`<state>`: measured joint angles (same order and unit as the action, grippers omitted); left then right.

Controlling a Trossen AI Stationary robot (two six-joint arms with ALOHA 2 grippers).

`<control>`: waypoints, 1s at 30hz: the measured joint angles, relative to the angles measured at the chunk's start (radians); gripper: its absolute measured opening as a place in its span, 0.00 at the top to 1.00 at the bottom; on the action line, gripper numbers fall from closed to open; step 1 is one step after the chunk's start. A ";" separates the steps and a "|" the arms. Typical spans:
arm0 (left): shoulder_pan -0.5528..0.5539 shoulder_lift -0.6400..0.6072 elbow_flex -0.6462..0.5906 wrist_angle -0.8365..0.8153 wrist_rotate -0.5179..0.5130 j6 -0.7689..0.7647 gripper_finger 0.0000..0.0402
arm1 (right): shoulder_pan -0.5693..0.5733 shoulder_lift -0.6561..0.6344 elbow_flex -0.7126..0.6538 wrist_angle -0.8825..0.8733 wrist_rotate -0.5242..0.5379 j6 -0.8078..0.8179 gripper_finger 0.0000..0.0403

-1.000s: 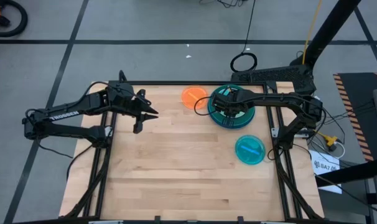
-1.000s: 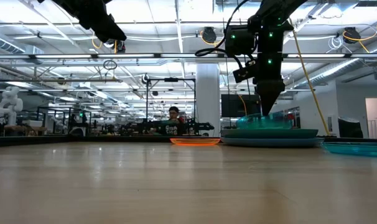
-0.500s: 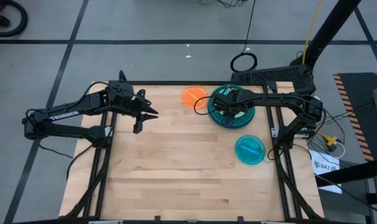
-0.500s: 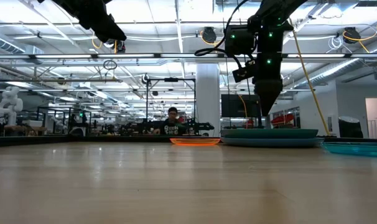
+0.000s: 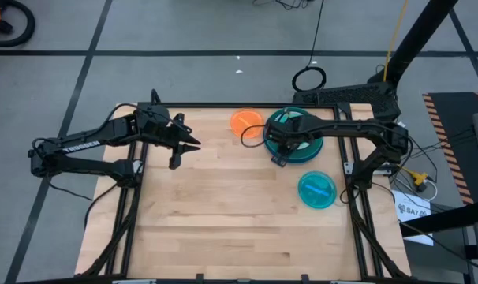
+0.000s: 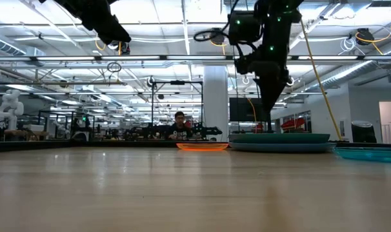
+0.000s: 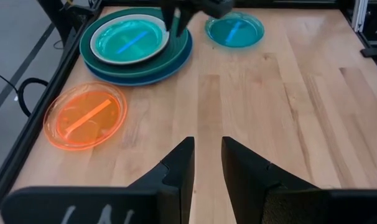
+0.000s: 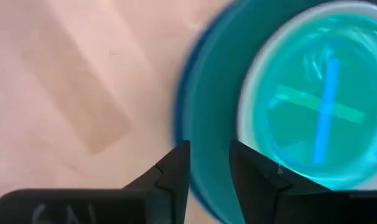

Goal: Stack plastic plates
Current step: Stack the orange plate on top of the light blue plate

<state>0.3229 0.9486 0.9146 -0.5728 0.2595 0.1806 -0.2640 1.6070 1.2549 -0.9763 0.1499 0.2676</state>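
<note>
Wooden table [image 5: 223, 213] framed by a dark metal rail, with the room's benches and a seated person [image 6: 179, 125] visible far behind it in the low view. Only an orange plate lies between the two arms on the bare boards. Right gripper [image 5: 277, 156] reaches in from the right side and hangs over the near edge of the plate stack [image 5: 294, 136], lifted clear of it; its fingers [image 8: 176, 168] stand slightly parted with nothing between them. Left gripper [image 7: 205, 163] waits raised above the table's left rear part, well apart from the plates, fingers a narrow gap apart and empty. The stack sits at the right rear: a blue plate [image 7: 176, 62] at the bottom, a dark teal plate [image 7: 89, 53] on it, then a white plate [image 7: 157, 50], with a cyan plate [image 7: 126, 40] uppermost. The orange plate [image 5: 245, 122] lies just beside the stack to its left; a second cyan plate [image 5: 316, 189] lies alone nearer the front right
</note>
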 joint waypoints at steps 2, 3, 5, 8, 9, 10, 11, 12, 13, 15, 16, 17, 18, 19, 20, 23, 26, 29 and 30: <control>0.000 0.000 0.000 -0.001 0.000 -0.008 0.78 | 0.040 0.000 0.002 0.005 0.003 0.002 0.74; 0.000 0.000 0.000 -0.001 0.000 -0.013 0.78 | 0.064 0.000 0.002 0.007 0.014 -0.002 0.74; 0.000 0.000 -0.001 0.001 0.000 -0.030 0.78 | 0.116 0.000 0.002 0.015 0.050 -0.015 0.74; 0.000 0.000 -0.022 0.003 0.000 -0.048 0.78 | 0.190 0.000 -0.007 0.068 0.086 -0.045 0.74; 0.000 0.000 -0.031 0.005 0.000 -0.059 0.78 | 0.210 0.000 -0.008 0.080 0.087 -0.059 0.74; 0.000 0.000 -0.042 0.014 0.000 -0.069 0.78 | 0.227 0.000 -0.008 0.092 0.087 -0.075 0.74; 0.000 0.000 -0.053 0.030 -0.001 -0.081 0.78 | 0.241 0.000 -0.008 0.107 0.088 -0.091 0.74; 0.000 0.000 -0.064 0.051 -0.005 -0.098 0.78 | 0.253 0.000 -0.008 0.124 0.090 -0.111 0.74; 0.000 0.000 -0.076 0.072 -0.013 -0.121 0.78 | 0.263 0.000 -0.008 0.145 0.091 -0.133 0.74; 0.000 0.000 -0.101 0.114 -0.035 -0.170 0.78 | 0.279 0.000 -0.008 0.180 0.118 -0.185 0.74; 0.000 0.000 -0.112 0.138 -0.051 -0.193 0.78 | 0.286 0.000 -0.008 0.190 0.141 -0.211 0.74; 0.000 0.000 -0.123 0.159 -0.064 -0.211 0.78 | 0.291 -0.003 -0.008 0.193 0.163 -0.236 0.74; 0.000 0.000 -0.131 0.170 -0.080 -0.230 0.78 | 0.295 -0.008 -0.009 0.192 0.186 -0.258 0.74; 0.000 0.000 -0.138 0.177 -0.097 -0.248 0.78 | 0.298 -0.012 -0.009 0.191 0.204 -0.278 0.74; 0.000 0.000 -0.142 0.179 -0.112 -0.265 0.78 | 0.300 -0.016 -0.009 0.193 0.219 -0.296 0.74; 0.000 0.000 -0.144 0.184 -0.160 -0.297 0.78 | 0.291 -0.049 -0.021 0.210 0.220 -0.349 0.74; 0.000 0.020 -0.144 0.233 -0.182 -0.319 0.78 | 0.277 -0.118 -0.088 0.308 0.220 -0.417 0.74; -0.003 0.068 -0.144 0.327 -0.182 -0.319 0.78 | 0.248 -0.207 -0.198 0.426 0.220 -0.484 0.74; -0.004 0.092 -0.144 0.353 -0.182 -0.315 0.78 | 0.237 -0.241 -0.239 0.469 0.220 -0.506 0.74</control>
<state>0.3193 1.0402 0.7708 -0.2199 0.0775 -0.1341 -0.0272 1.3663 1.0163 -0.5070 0.3697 -0.2385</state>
